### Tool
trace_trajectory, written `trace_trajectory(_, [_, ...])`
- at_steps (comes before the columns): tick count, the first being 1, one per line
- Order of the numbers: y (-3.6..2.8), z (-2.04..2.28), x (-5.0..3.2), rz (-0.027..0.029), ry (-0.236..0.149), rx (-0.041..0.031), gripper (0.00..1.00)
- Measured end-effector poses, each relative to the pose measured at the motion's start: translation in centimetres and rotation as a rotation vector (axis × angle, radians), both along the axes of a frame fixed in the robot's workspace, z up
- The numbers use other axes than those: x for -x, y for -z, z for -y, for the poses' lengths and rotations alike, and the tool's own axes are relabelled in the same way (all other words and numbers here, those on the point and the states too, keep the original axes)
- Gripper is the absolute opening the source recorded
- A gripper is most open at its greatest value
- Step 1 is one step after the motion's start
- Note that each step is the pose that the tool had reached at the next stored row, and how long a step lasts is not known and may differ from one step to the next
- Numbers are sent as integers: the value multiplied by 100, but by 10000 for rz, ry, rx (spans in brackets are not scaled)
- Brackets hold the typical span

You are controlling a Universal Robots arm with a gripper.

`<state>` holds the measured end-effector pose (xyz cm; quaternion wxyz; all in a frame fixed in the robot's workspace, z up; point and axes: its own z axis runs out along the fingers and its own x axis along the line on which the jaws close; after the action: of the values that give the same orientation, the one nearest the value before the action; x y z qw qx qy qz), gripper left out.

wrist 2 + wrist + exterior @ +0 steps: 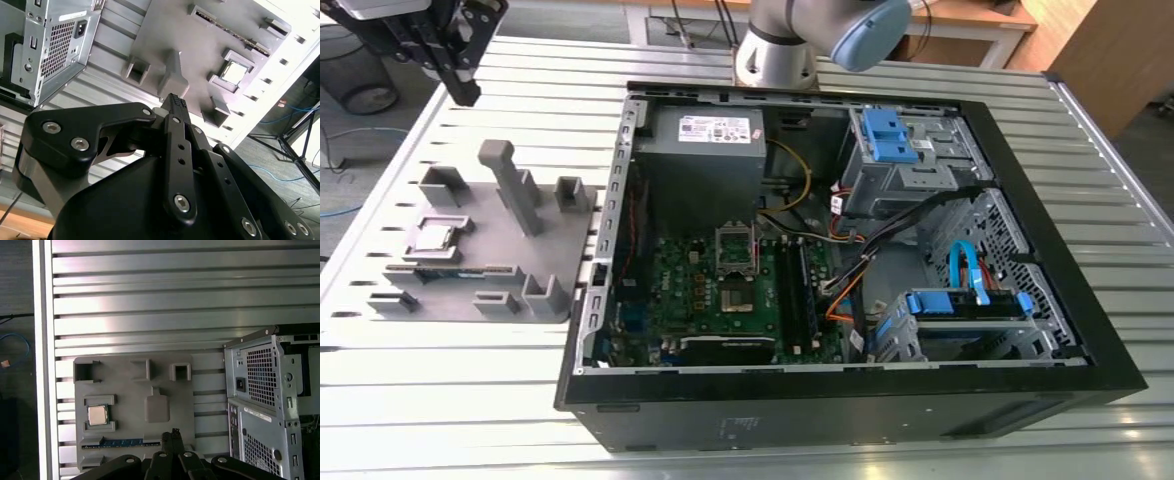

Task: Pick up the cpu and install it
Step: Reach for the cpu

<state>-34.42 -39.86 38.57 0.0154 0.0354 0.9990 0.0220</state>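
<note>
The jaws are together with nothing between them, the two black fingers meeting at one tip in both wrist views. They hang high above the bench (pixel 480 400), at about 10 o'clock in the exterior view. The cpu (pixel 432 236) lies roughly at 6 o'clock from them in that view, well apart from them. It sits flat, silver top up, in a walled pocket of the grey holder tray (pixel 567 255), and it shows again in the second wrist view (pixel 234 73) and the first wrist view (pixel 97 414). I judge this to be the approach of the pick-up step, with the chip not yet touched and nothing installed. The grasp calls for the jaws to part enough to span the chip. It also calls for them to come square over the pocket, so the fingers take the chip's edges and miss the low walls and the tall post (pixel 514 185) nearby. At 3 o'clock from the tray stands the open computer case (pixel 854 400), with the motherboard (pixel 680 290) lying inside it. The socket (pixel 736 298) has its frame raised and looks vacant. The bench is slatted aluminium, bright and ribbed, and the tray lies flat on it just beside the case. Beyond it are wooden furniture (pixel 1107 60) at 1 o'clock, a dark floor and a loose blue cable (pixel 20 347).
</note>
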Motion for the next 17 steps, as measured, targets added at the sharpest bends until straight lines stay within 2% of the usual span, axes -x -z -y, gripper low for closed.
trace_trajectory(17, [9,0,265,-1,0,0,11])
